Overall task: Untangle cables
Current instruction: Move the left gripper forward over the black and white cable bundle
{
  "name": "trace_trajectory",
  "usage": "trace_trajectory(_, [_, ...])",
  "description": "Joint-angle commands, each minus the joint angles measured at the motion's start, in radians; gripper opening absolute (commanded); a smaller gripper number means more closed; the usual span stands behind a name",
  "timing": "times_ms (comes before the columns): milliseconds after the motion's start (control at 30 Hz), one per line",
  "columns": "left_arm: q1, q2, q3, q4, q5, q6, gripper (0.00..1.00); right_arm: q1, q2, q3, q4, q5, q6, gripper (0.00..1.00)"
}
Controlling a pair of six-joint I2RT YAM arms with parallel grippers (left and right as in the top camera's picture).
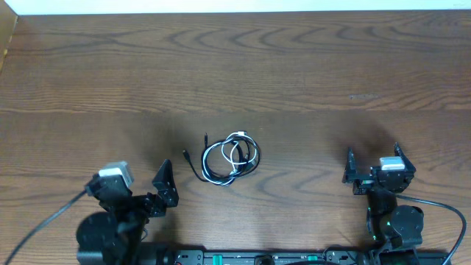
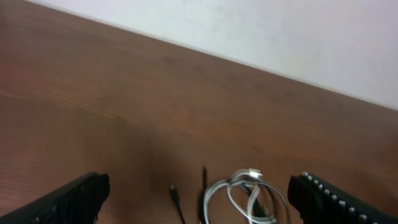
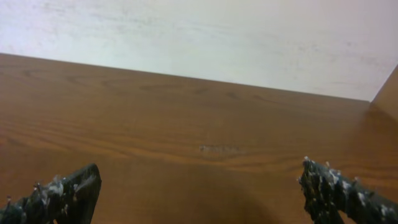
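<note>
Tangle of thin flexible cables (image 1: pixel 229 157), one white and the rest black, lying on the brown wooden surface (image 1: pixel 309 66).
The coil sits near the middle, between my two arms, with a black plug end straying out toward my left arm's side. My left tool (image 1: pixel 166 185) has its fingers spread wide, near the coil but apart from it, holding nothing. My right tool (image 1: pixel 374 157) is equally wide and empty, well apart on the other side.

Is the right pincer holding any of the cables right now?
No, the right pincer sits open and empty, well apart from the cables.
</note>
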Motion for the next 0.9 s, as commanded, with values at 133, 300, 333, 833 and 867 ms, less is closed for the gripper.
trace_trajectory(133, [-0.004,0.373,0.294,-0.175,0.234,0.005,0.98,0.007,0.0,-0.001,-0.004,-0.002,-0.011,0.99])
trace_trajectory(300, [-0.004,0.616,0.428,-0.338,0.295,0.005,0.98,0.007,0.0,-0.001,-0.004,-0.002,-0.011,0.99])
trace_trajectory(333, [-0.004,0.659,0.441,-0.367,0.298,0.005,0.98,0.007,0.0,-0.001,-0.004,-0.002,-0.011,0.99])
trace_trajectory(833, [-0.004,1.143,0.445,-0.449,0.309,-0.004,0.98,0.007,0.0,-0.001,-0.004,-0.002,-0.011,0.99])
trace_trajectory(867, [-0.004,1.17,0.445,-0.443,0.309,-0.007,0.98,0.007,0.0,-0.001,-0.004,-0.002,-0.011,0.99])
